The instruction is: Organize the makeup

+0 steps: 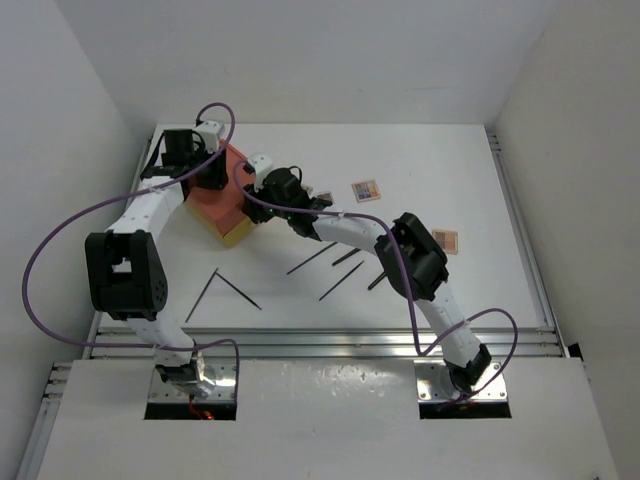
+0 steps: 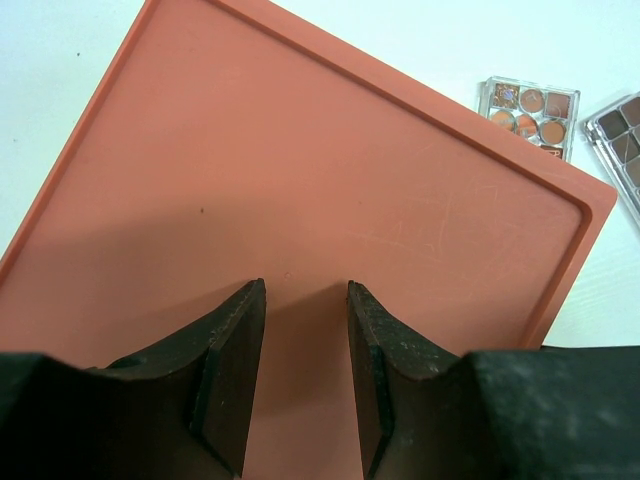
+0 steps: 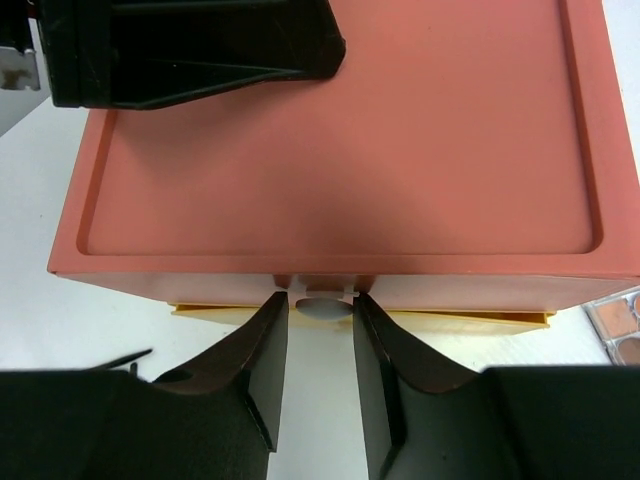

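makeup: all loose on the counter (image 1: 440, 150), none in the orange box (image 1: 222, 200)
palettes: four, flat. One far right (image 1: 445, 241), one mid-counter (image 1: 366, 190), two just beside the box (image 1: 323, 198), partly under the right arm (image 1: 415, 260)
brushes: six thin black sticks (image 1: 238, 290) by count from above, the sixth half hidden by the right arm. Two in a V on the left arm (image 1: 125, 275) side, four nearer the right arm
long axes: all diagonal across the counter, none square to either tool
direction from tools: palettes right of the box; sticks toward the arm bases, so behind both tools
nearer arm: right for four sticks and all palettes, left for the V pair
box: one, orange top, yellow lower part showing as a thin strip under the front edge
knob: one, small and pale (image 3: 322, 310), centred on the box front, facing the right wrist camera
key relation: knob dead ahead between the right fingers. Likely drawer pull straight back along the tool axis
right tool (image 3: 320, 300): narrow gap, one finger each side of the knob. Cannot tell whether clamped or just short of it
left tool (image 2: 305, 290): jaws parted, nothing between, low over the box top, probably to steady the box
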Tool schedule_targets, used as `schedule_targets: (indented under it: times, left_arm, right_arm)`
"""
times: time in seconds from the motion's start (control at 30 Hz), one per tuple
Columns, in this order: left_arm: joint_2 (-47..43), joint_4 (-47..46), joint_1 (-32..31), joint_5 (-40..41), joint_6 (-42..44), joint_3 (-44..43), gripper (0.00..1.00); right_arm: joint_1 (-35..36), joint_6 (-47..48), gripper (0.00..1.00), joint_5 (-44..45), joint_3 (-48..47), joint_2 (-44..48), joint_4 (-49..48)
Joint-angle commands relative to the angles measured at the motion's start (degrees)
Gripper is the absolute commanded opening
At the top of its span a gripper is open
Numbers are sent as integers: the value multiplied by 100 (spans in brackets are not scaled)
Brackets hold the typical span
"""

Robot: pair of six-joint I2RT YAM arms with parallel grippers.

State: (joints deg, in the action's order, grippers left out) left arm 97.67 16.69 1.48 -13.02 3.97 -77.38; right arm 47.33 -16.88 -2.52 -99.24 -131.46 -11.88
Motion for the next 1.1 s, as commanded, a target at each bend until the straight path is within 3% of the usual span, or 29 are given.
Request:
schedule_targets:
  times: [0.0,0.1,0.23,0.47,0.73,0.87,0.93,1.0,1.07]
  left_arm:
    - [-11,379,-33,-95,-80,162,43]
    - [-11,379,-33,-96,-80,162,43]
    - [-11,379,-85,-96,-80,162,43]
    - [-11,379,-86,-96,-247,110,43]
    - [95,379,-86,-43,-353,4,43]
    - [147,379,-86,-43,-405,-48,43]
    - [147,440,-33,-43,-405,-154,43]
    - [147,572,-33,-43,-405,-390,43]
    - [147,888,-33,-174,-345,-654,46]
  right_arm:
    - [22,-122,33,6,-148,32,-245]
    - [22,-105,23,6,-95,50,-350]
    - [22,-96,1,-38,-87,94,-263]
    - [22,159,0,-169,923,700,-420]
    - [188,563,0,-784,2820,2096,-429]
    - [250,660,0,-873,3104,2344,-281]
    - [224,643,36,-907,3130,2414,-236]
    - [206,651,59,-943,3130,2467,-131]
    - [128,660,70,-1100,3069,2616,0]
